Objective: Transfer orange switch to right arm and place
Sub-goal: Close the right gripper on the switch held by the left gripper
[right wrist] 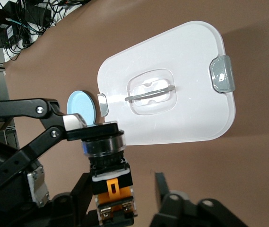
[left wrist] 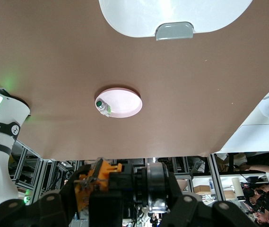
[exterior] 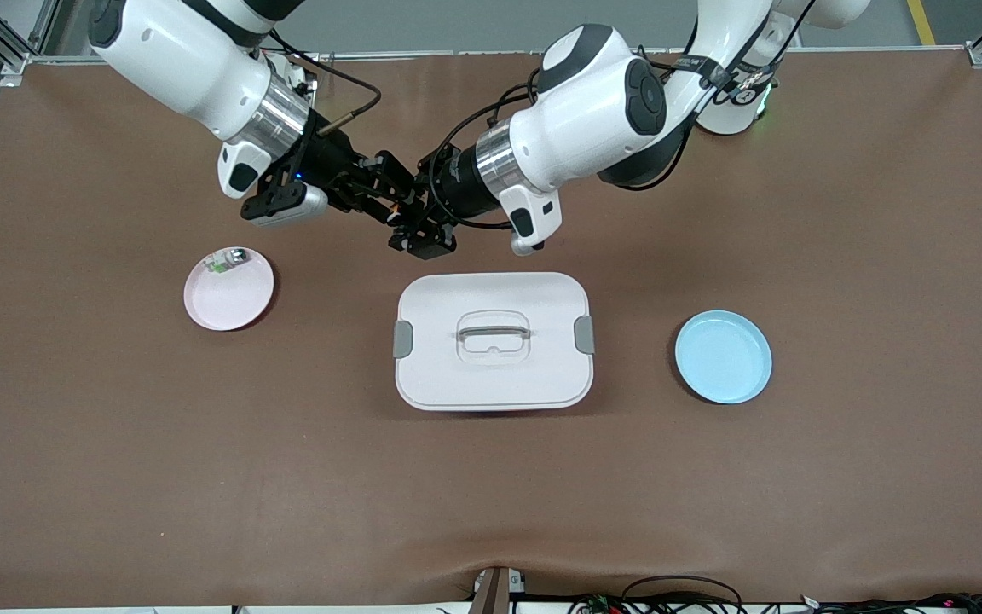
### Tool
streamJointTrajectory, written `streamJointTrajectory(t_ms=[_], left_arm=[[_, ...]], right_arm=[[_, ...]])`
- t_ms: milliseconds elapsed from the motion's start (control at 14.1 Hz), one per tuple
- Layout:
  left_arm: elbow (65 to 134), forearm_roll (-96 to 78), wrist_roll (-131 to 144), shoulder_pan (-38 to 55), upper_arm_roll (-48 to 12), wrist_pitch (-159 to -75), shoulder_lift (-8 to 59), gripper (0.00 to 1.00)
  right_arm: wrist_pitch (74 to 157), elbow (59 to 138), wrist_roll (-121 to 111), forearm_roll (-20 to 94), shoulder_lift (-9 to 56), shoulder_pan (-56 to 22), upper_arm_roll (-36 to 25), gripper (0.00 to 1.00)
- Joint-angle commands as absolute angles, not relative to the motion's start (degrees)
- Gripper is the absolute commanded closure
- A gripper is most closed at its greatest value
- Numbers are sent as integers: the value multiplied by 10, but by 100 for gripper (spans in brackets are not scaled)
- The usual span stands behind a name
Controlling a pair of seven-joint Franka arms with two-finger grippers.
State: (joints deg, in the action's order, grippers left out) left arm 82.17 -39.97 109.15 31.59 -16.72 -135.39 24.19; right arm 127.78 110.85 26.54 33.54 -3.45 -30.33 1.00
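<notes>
the pink plate (exterior: 228, 294) holds a small clear-silver part (exterior: 227, 258), the blue plate (exterior: 723, 356) nothing; left gripper (exterior: 410, 223) is clamped on the orange switch (right wrist: 109, 177), right gripper (right wrist: 125, 201) fingers apart around it, over the table near the white lidded box (exterior: 493, 341)

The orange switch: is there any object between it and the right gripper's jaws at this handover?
Nothing visible. The left gripper holds the orange switch in the air above the table, over bare surface beside the white lidded box. The right gripper has its jaws on either side of the switch, not yet clearly clamped.
</notes>
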Motion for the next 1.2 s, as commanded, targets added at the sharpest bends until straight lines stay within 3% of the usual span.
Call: streamJointTrajectory(t_ms=[0,354,425,495,566,637,1132], left_arm=[[819,-388,1108,319,-165,-1358,237,72],[819,-388,1109,319,-165,-1358,236,70],[819,-388,1108,319,-165,-1358,236,62],[819,-388,1108,319,-165,-1358,236,43],[819,-388,1107,318,-165,-1358,237,6],[819,-388,1108,318,-165,-1358,237,0],[819,-388,1102,309,-164,-1358,235,0]], right_arm=[[1283,1117,270,344,-39,-314,4,100],[1283,1116,280,343,-38,-315,4,100],[1283,1116,280,343,-38,-315,4,100],[1283,1116,280,343,-38,-315,4,100],[1284,1115,280,343,-38,-315,4,100],[1284,1115,280,343,-38,-315,4,100],[1287,1110,257,338,-27,-316,4,100]])
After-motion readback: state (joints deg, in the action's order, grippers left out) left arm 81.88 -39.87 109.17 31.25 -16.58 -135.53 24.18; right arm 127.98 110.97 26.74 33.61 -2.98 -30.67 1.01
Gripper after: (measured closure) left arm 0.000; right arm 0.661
